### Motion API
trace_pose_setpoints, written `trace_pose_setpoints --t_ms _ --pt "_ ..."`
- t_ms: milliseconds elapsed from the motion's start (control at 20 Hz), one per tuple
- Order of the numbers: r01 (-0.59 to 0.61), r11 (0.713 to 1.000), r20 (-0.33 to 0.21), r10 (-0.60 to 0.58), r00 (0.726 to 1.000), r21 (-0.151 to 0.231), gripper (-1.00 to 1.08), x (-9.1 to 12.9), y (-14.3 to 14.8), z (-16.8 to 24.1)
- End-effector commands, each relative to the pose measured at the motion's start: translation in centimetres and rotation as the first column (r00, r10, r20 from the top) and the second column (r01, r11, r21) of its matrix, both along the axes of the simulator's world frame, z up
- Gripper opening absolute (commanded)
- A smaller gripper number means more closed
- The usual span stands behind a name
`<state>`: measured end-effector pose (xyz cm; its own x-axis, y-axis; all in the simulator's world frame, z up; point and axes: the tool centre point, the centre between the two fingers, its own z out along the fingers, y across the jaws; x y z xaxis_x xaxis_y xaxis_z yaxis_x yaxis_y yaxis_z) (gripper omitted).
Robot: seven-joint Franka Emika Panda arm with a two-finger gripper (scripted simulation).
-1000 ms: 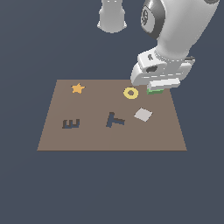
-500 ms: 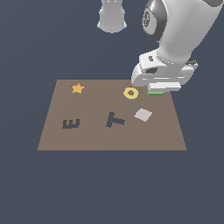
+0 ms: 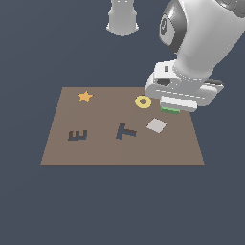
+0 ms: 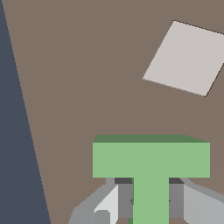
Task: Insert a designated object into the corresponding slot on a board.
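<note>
gripper (image 4: 150, 200): it's got the stem of the green T block pinched between its fingers (image 4: 124, 199). That's clear in the wrist view; in the exterior view the white hand hides nearly all of it.
green T block (image 4: 151, 159): clamped in the gripper, with the crossbar sticking out past the fingers. In the exterior view only a thin green sliver (image 3: 170, 110) peeks out under the hand, over the far corner of the board on the exterior view's right. Can't tell whether it's touching the board or just above it.
T slot (image 3: 125, 130): dark navy T recess roughly mid-board, nothing in it, well apart from the block.
board (image 3: 182, 148): flat brown rectangle. The recesses are the only cut-outs in it, and both look unfilled.
E recess (image 3: 78, 135): dark E cut-out toward the exterior view's left, in line with the T slot.
grey tile (image 3: 156, 125): light grey square, rotated a bit, lying between the T slot and the gripper. It also shows in the wrist view (image 4: 186, 57), near the block but not touching.
yellow ring (image 3: 142, 101): lying flat, just beside the gripper on the exterior view's left.
orange star (image 3: 85, 96): near the far corner on the exterior view's left.
surroundings: plain dark blue-grey (image 3: 28, 57) all around the board.
</note>
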<state>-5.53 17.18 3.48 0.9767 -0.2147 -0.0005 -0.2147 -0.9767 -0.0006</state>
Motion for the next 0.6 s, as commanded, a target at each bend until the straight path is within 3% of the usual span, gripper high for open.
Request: trace_pose_setpoints --t_ms 0,250,400,550 --pt "0.095 0.996 0.0 -0.095 0.996 0.0 -1.0 1.2 -0.2 0.1" --pt "0.319 0.948 0.001 -0.319 0.948 0.001 -1.0 4.0 -1.3 0.2" --pt "0.459 0.889 0.001 -0.459 0.889 0.001 -1.0 5.7 -2.4 0.2" --pt "0.589 0.808 0.0 -0.589 0.808 0.001 -1.0 7.2 -3.7 0.3"
